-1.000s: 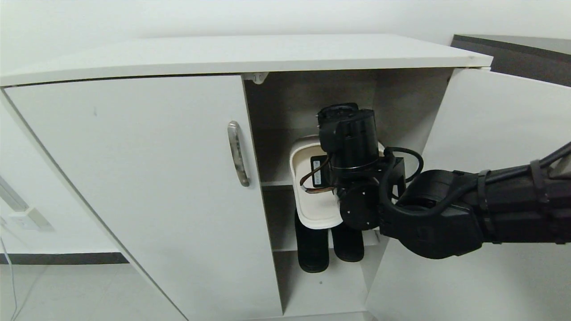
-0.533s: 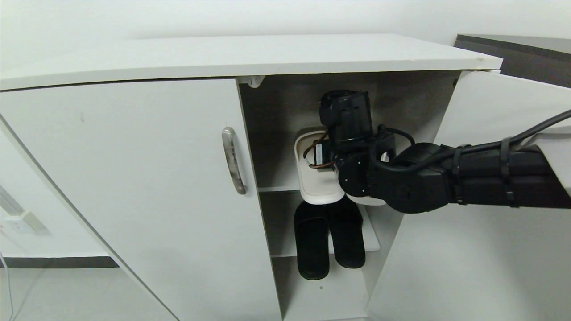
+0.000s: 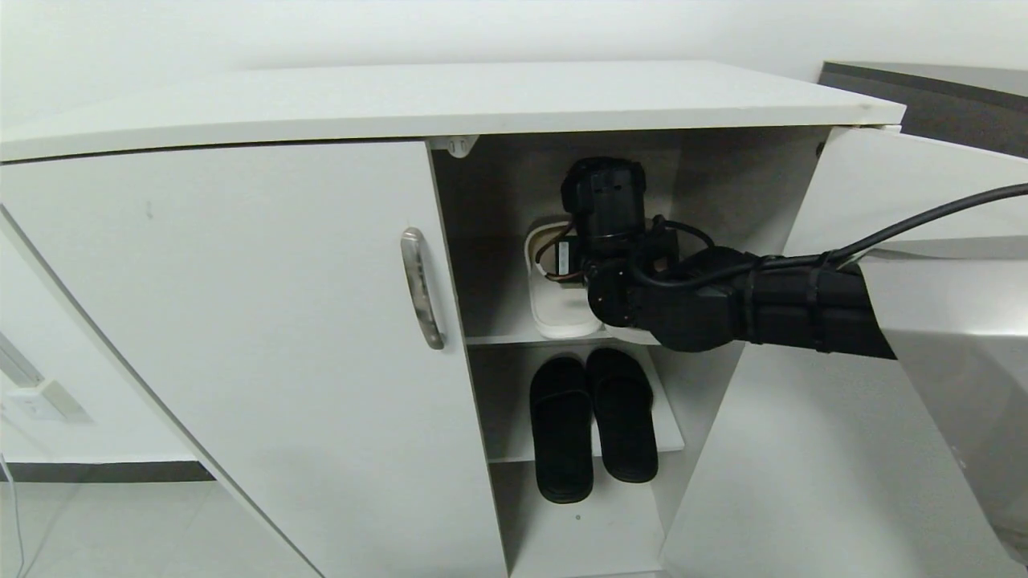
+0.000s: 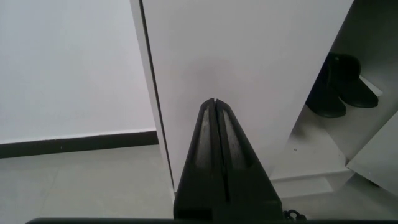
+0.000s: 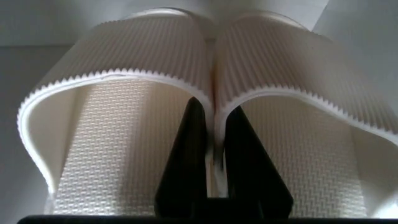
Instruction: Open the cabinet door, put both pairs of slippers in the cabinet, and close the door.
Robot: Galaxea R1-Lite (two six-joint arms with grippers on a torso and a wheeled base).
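The white cabinet [image 3: 450,96] has its right door [image 3: 803,449] swung open and its left door [image 3: 241,337] closed. My right arm [image 3: 723,309] reaches into the open half at the upper shelf [image 3: 498,339]. My right gripper [image 5: 214,115] is shut on the inner edges of the white slippers [image 5: 143,93], pinched together side by side. The white slippers [image 3: 554,317] sit low at the shelf; whether they touch it I cannot tell. The black slippers [image 3: 590,425] lie as a pair on the shelf below. My left gripper [image 4: 214,102] is shut and empty in front of the closed door.
A metal handle [image 3: 419,287] is on the closed left door. The black slippers [image 4: 339,93] overhang their shelf's front edge. Below them is the cabinet's bottom compartment [image 3: 578,530]. A dark counter [image 3: 923,88] stands behind on the right. Grey floor [image 4: 81,186] lies to the cabinet's left.
My right arm has pushed deeper into the cabinet and carried the white slippers from in front of the shelves back onto the upper shelf level. The black slippers are now uncovered.
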